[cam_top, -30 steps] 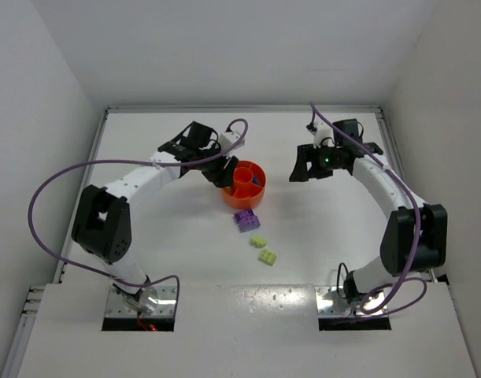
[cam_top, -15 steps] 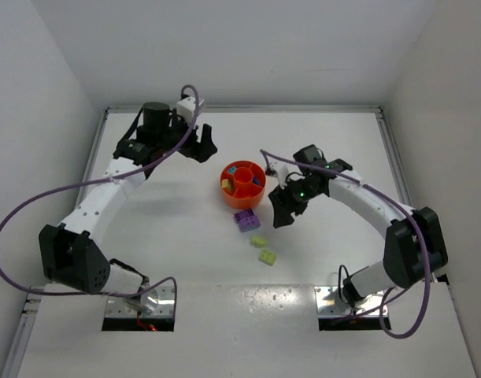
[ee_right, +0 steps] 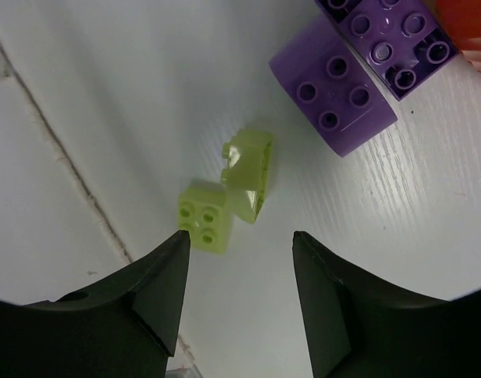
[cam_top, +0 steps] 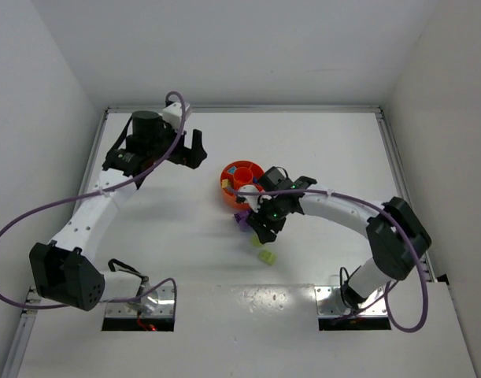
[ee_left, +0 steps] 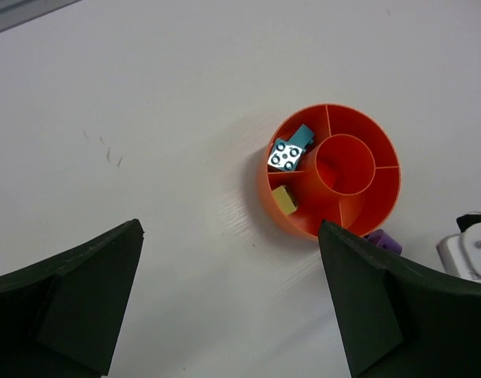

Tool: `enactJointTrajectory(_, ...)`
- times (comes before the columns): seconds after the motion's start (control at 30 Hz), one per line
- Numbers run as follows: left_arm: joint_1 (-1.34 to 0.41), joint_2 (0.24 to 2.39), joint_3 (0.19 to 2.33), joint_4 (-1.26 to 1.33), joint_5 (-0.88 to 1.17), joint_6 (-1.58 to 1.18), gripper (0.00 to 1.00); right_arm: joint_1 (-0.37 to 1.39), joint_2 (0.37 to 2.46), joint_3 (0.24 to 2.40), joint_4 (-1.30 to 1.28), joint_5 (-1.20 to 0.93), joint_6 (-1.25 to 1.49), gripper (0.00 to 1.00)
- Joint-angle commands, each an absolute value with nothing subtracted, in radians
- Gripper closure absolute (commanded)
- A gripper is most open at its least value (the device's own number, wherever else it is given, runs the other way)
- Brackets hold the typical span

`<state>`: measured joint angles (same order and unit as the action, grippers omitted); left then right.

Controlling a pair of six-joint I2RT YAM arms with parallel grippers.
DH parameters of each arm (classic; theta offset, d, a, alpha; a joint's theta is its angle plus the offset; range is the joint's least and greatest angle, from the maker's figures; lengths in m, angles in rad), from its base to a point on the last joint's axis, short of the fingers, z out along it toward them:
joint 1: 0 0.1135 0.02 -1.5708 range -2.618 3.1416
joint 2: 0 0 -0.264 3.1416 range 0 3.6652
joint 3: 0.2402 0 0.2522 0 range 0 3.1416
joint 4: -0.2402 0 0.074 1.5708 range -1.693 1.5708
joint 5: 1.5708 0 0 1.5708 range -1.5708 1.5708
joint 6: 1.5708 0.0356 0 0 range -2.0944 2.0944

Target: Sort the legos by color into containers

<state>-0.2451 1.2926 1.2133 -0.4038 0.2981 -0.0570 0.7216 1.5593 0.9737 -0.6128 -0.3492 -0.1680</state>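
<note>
The orange bowl (cam_top: 227, 175) stands mid-table; its rim sections (ee_left: 303, 224) hold a teal brick (ee_left: 304, 135), a blue studded brick (ee_left: 286, 155) and a yellow brick (ee_left: 283, 199). My left gripper (cam_top: 194, 151) hangs open and empty to the bowl's left (ee_left: 230, 228). My right gripper (cam_top: 260, 231) hovers open just in front of the bowl, above two yellow-green bricks (ee_right: 203, 216) (ee_right: 250, 173), with nothing between its fingers (ee_right: 238, 236). Two purple bricks (ee_right: 332, 87) (ee_right: 390, 31) lie against the bowl's near side. Two yellow-green bricks show below the right gripper.
White walls close the table in on the left, back and right. A raised edge strip (cam_top: 240, 108) runs along the back. The purple cables of both arms loop above the table. The right arm's forearm (cam_top: 342, 206) stretches rightward from the bowl.
The left gripper drew back from the bowl toward the back left and opened wide. The right arm swung from the back right down over the bricks in front of the bowl, its jaws narrowing slightly.
</note>
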Motion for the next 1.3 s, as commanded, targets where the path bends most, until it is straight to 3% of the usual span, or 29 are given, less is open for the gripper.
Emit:
enactJointTrajectory(0.0, -0.229, 1.262, 1.201, -0.408, 0.287, -0.06, 0.0, 0.755, 1.611, 0.98, -0.551, -0.267, -0.137, 0.44)
enactJointTrajectory(0.53, -0.219, 1.253, 1.163, -0.408, 0.287, -0.042, 0.0, 0.827, 1.758, 1.064, -0.541, -0.19, -0.127, 0.46)
enactJointTrajectory(0.63, -0.21, 1.253, 1.163, -0.399, 0.287, -0.041, 0.0, 0.836, 1.776, 1.074, -0.541, -0.172, -0.118, 0.53)
enactJointTrajectory(0.7, -0.21, 1.253, 1.154, -0.399, 0.287, -0.032, 0.0, 0.836, 1.787, 1.084, -0.541, -0.172, -0.118, 0.65)
enactJointTrajectory(0.87, -0.201, 1.253, 1.144, -0.399, 0.287, -0.032, 0.0, 0.836, 1.76, 1.094, -0.567, -0.201, -0.118, 0.83)
enactJointTrajectory(1.1, -0.201, 1.244, 1.123, -0.379, 0.307, -0.032, 0.0, 0.818, 1.637, 1.227, -0.614, -0.34, -0.103, 0.87)
enactJointTrajectory(1.27, -0.201, 1.235, 1.123, -0.359, 0.319, -0.054, 0.0, 0.818, 1.66, 1.38, -0.614, -0.258, -0.048, 0.89)
